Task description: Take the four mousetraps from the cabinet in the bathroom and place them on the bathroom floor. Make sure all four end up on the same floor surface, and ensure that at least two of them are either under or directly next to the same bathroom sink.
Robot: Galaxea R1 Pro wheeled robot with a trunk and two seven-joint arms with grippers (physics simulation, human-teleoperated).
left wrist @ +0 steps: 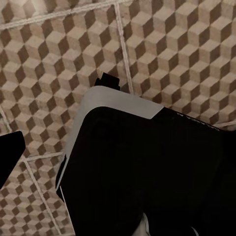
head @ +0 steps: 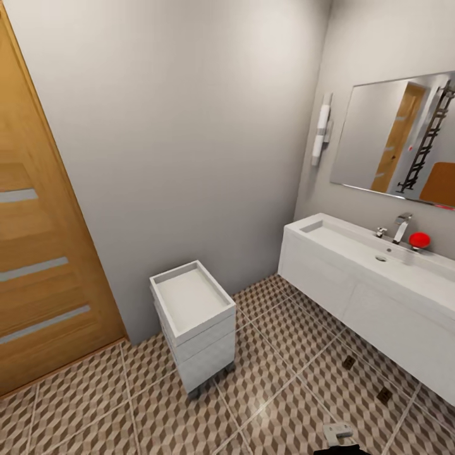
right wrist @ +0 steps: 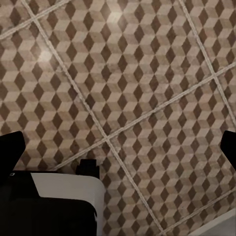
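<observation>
Two mousetraps lie flat on the bathroom floor (head: 278, 379) just in front of the sink's cupboard base, one (head: 348, 362) nearer the wall and one (head: 383, 395) further right. The other mousetraps and the orange-brown cabinet are out of view. The sink (head: 354, 243) is a long white basin with a chrome tap (head: 400, 227) along the right wall. My right gripper (right wrist: 118, 150) hangs open over bare tiles, its dark fingertips (right wrist: 11, 147) far apart. My left gripper (left wrist: 118, 157) is open and empty above my base, one fingertip (left wrist: 10, 155) at the picture's edge and the other lost against the dark base.
A small white drawer unit (head: 193, 316) stands in the middle near the back wall. A wooden door (head: 44, 253) is on the left. A red object (head: 419, 239) sits on the basin's rim under a mirror (head: 398, 142). My dark base (left wrist: 147, 177) sits below both wrists.
</observation>
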